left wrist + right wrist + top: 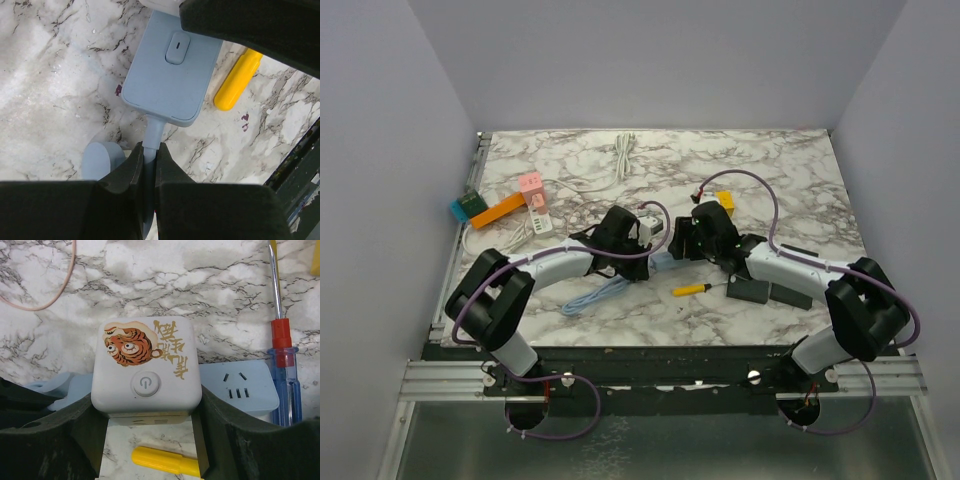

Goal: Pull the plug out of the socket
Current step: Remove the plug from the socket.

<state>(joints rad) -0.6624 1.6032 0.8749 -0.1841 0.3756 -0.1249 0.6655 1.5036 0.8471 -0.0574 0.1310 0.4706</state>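
The plug (146, 367) is a white cube with a tiger picture and a power button. It stands on the light blue socket strip (240, 390). My right gripper (149, 409) is shut on the plug, one finger pressed against each side. In the left wrist view, the strip (165, 80) lies flat on the marble with its grey-blue cable (152, 132) running back between my fingers. My left gripper (149, 150) is shut on that cable just behind the strip. From above, both grippers meet at the table's middle, left (635, 255) and right (675, 242), with the plug (650, 225) between them.
A yellow-handled screwdriver (692, 289) lies just in front of the strip, and a red and blue screwdriver (282, 375) lies beside it. Black boxes (750, 290) sit near the right arm. Coloured blocks (495, 208) and a white cable (625, 155) lie further back.
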